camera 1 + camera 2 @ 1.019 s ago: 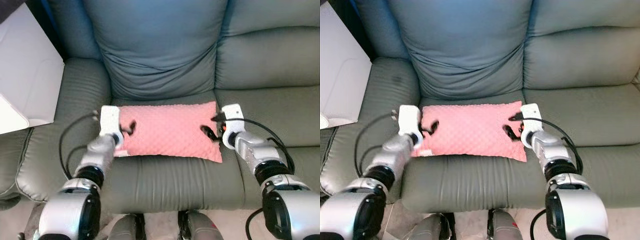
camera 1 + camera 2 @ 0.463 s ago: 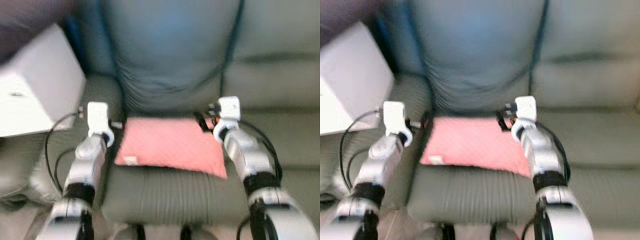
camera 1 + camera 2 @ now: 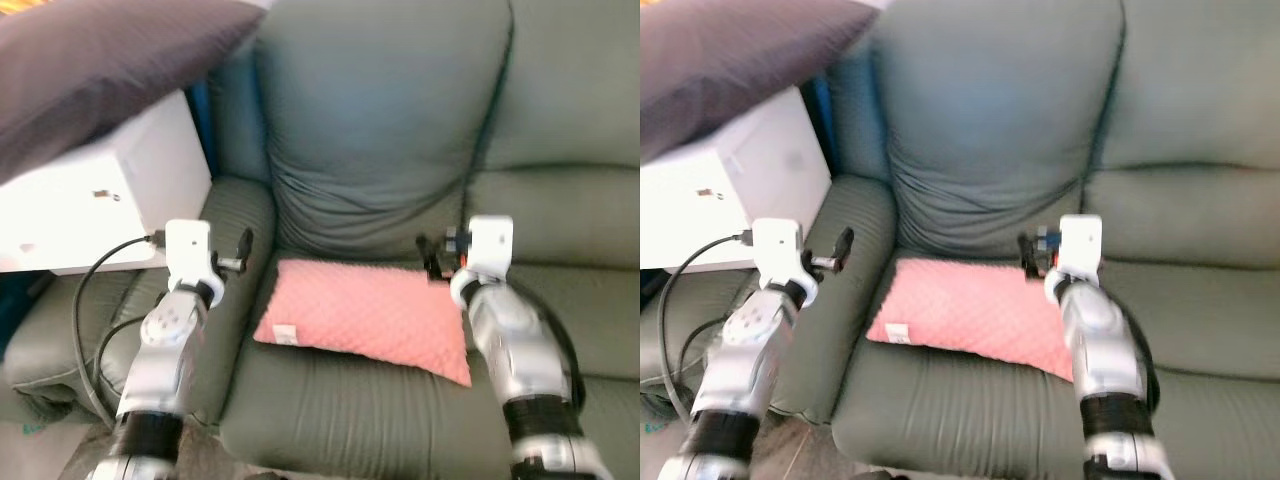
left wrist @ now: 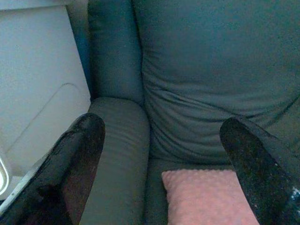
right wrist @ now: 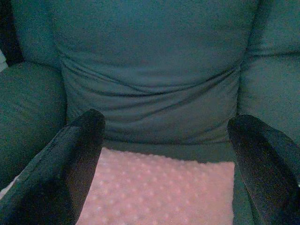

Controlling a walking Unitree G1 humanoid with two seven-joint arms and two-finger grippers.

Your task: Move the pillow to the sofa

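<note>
Both tools, left tool (image 3: pixel 238 252) and right tool (image 3: pixel 432 256), have lifted off, spread wide; pillow (image 3: pixel 368 318) rests on sofa (image 3: pixel 390 150).

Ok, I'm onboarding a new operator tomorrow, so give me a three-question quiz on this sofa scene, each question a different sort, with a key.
1. True or false: the pink pillow lies on the sofa seat.
2. Multiple choice: the left claw is A) clamped on the pillow, B) open over the sofa armrest, clear of the pillow, C) shut on a cable.
3. Fill in: the right claw is open near the pillow's ____ edge, the one toward the backrest.

Key:
1. True.
2. B; the left wrist view shows both fingers spread wide.
3. Back; the right wrist view shows its fingers apart above the pillow.
</note>
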